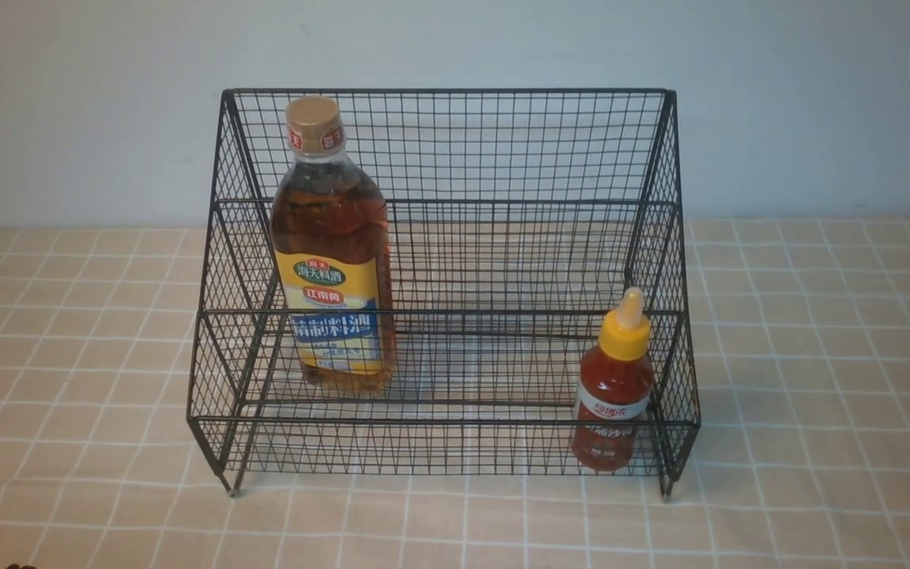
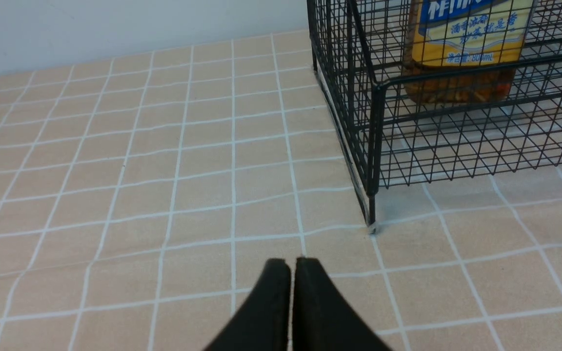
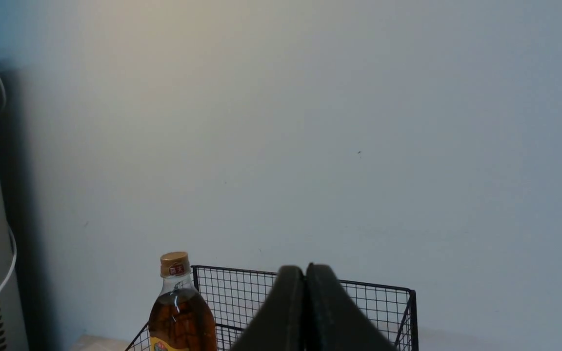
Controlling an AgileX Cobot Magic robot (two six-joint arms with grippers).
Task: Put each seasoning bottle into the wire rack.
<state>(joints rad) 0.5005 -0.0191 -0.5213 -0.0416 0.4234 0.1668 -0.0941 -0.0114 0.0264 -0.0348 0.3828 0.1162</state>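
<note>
Clearly, both seasoning bottles are inside the wire rack (image 1: 455,312), which stands on the table (image 1: 802,474) in front of a plain pale wall (image 1: 455,43). The tall bottle (image 1: 334,245) is on the robot's left side of the rack, upright with a slight lean, in the tier behind the front one. Its smooth, clear body has rounded shoulders and shows amber-brown liquid, glossy where the light catches it; a tan cap (image 1: 313,114) sits on a short neck, banded with small red marks, and the label (image 1: 330,312) is yellow and blue with a green oval and white lettering. The sauce bottle (image 1: 613,395) stands near the other end, in the front tier — small, round-shouldered and deep red, with a pale band across its middle and a yellow cap (image 1: 625,336) rising to a pale, tapered nozzle. Around them the rack is thin black wire, woven into a fine square mesh between thicker rods, with sloping sides, a tall back and short feet. Beneath it runs a beige covering crossed by white lines, creased in places. Both claws, the left claw (image 2: 293,265) and the right claw (image 3: 306,273), are pressed together — dark, blurred and pinching nothing.
</note>
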